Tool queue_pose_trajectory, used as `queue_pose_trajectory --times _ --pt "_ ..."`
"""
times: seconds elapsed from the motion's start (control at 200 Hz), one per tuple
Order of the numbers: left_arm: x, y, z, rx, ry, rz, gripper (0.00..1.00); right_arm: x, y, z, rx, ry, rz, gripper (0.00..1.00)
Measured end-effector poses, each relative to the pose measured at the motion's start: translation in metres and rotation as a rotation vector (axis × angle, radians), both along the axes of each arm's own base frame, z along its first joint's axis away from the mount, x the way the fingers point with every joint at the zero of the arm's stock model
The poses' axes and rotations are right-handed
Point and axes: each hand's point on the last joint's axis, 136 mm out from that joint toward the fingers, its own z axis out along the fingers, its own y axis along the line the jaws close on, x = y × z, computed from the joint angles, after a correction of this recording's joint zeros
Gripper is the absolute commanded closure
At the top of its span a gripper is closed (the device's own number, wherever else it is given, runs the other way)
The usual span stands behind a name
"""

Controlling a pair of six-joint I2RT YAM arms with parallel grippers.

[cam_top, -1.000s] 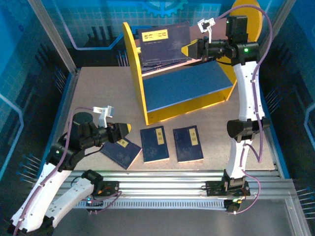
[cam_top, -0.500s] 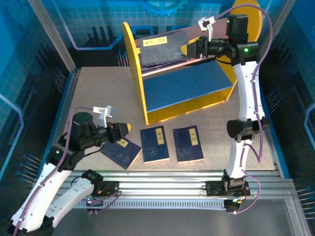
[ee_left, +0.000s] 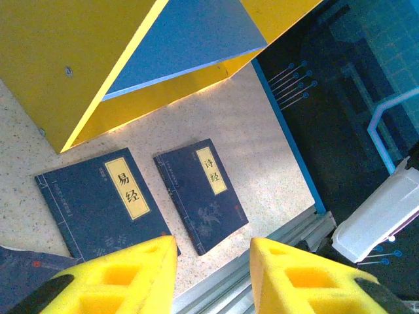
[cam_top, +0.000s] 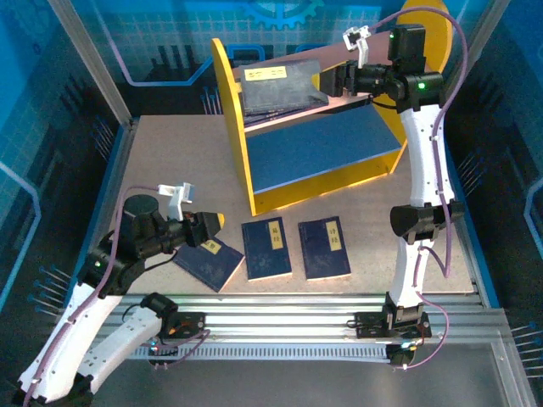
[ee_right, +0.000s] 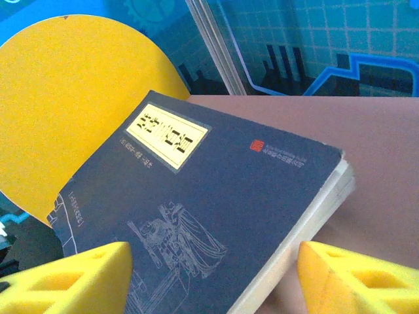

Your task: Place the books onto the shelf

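Left arm: bends low from its base and reaches forward-right over the table. Left gripper: hovers over the tilted leftmost book, fingers a little apart, holds nothing. Next to it, flat on the table in front of the shelf: middle book and right book. Right arm: stands tall, with the forearm turned left at the level of the top board. Right gripper: fingers wide apart, grips nothing, just beside the fourth book. Lies flat on the pink upper board, toward the left side panel.
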Motion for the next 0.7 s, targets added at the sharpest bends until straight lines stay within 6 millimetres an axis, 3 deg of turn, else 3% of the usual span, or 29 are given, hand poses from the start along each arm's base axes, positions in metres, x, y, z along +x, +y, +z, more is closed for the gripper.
queue_pose_trajectory --times 0.696 --pt "0.0 0.001 0.0 0.001 -0.003 0.002 0.64 0.008 0.013 0.01 0.096 0.013 0.059 0.3"
